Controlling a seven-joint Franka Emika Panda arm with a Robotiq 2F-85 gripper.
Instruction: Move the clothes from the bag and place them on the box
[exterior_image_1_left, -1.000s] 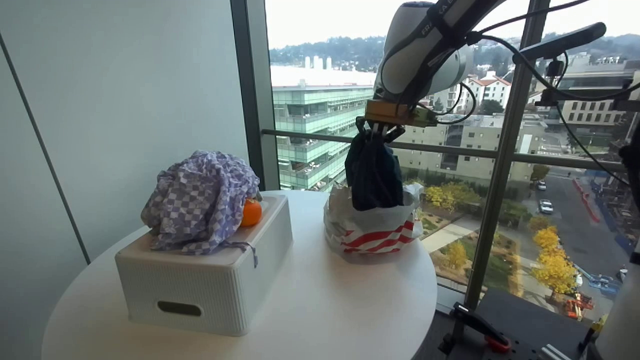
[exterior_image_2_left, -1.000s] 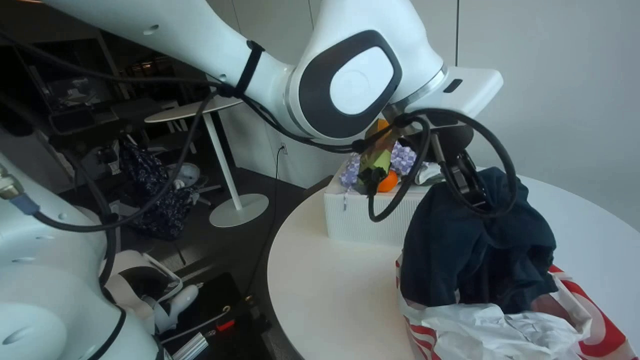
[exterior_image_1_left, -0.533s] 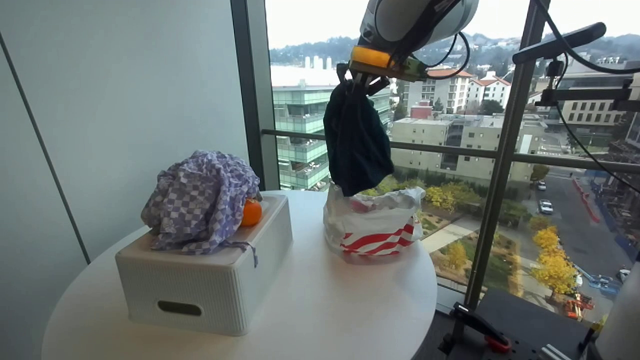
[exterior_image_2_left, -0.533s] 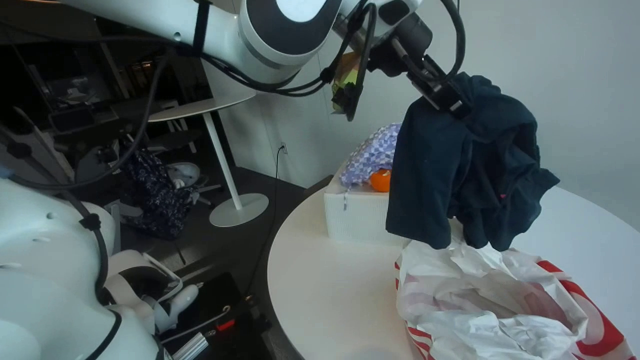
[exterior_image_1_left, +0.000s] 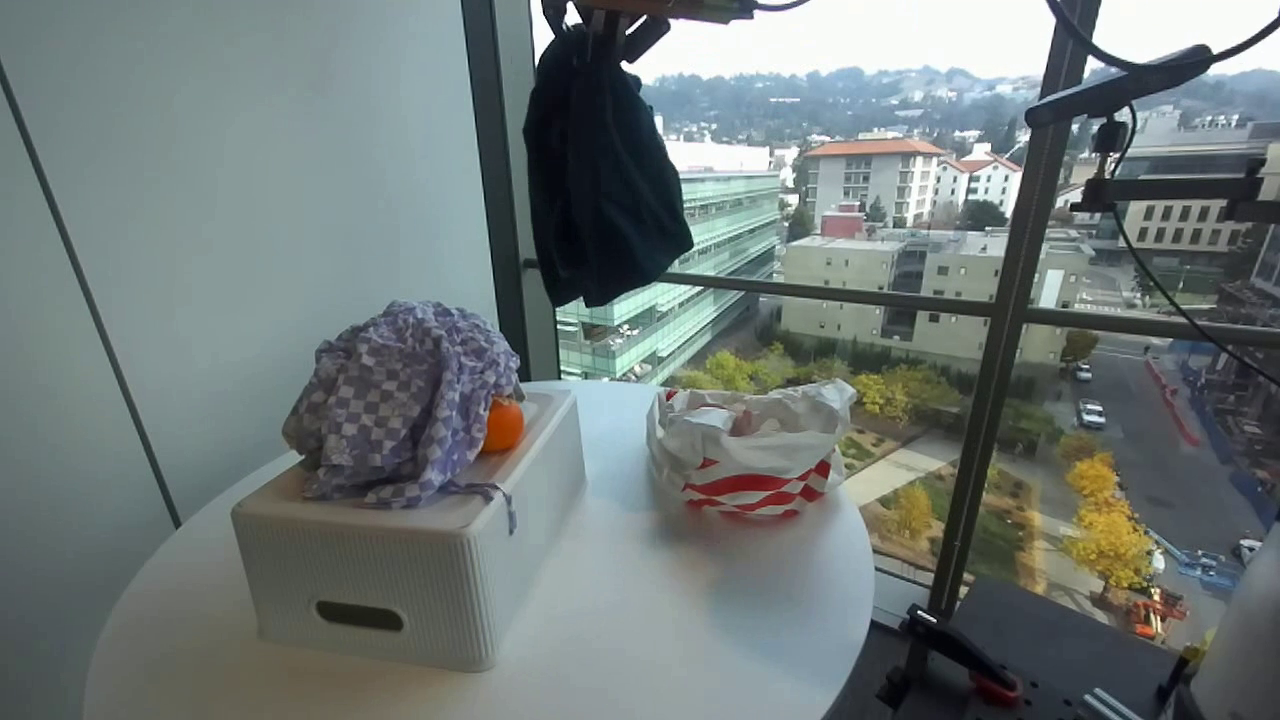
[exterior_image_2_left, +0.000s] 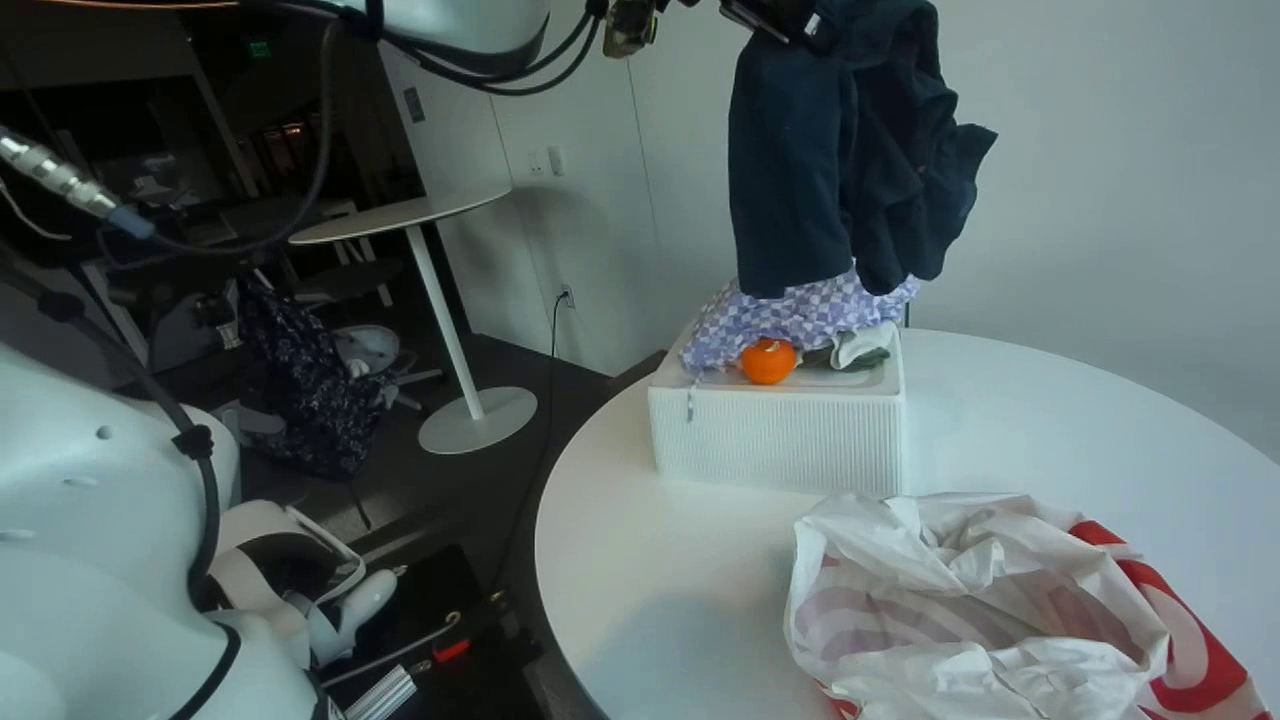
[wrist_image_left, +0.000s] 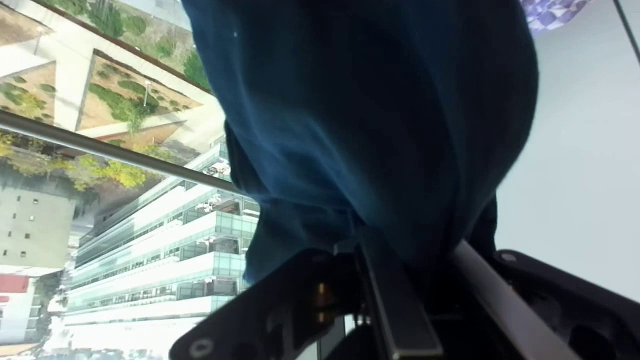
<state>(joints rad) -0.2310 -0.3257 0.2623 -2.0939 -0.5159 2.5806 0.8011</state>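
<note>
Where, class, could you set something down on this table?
On bare tabletop between the box and the bag; an exterior view shows another patch right of the box, beyond the bag. The box's top is crowded: checkered cloth, orange fruit.

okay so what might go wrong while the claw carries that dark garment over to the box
The dark garment hangs loosely below the claw, so its lower folds might sweep the orange fruit off the box. Laid on the heaped checkered cloth, the garment could also slide off.
</note>
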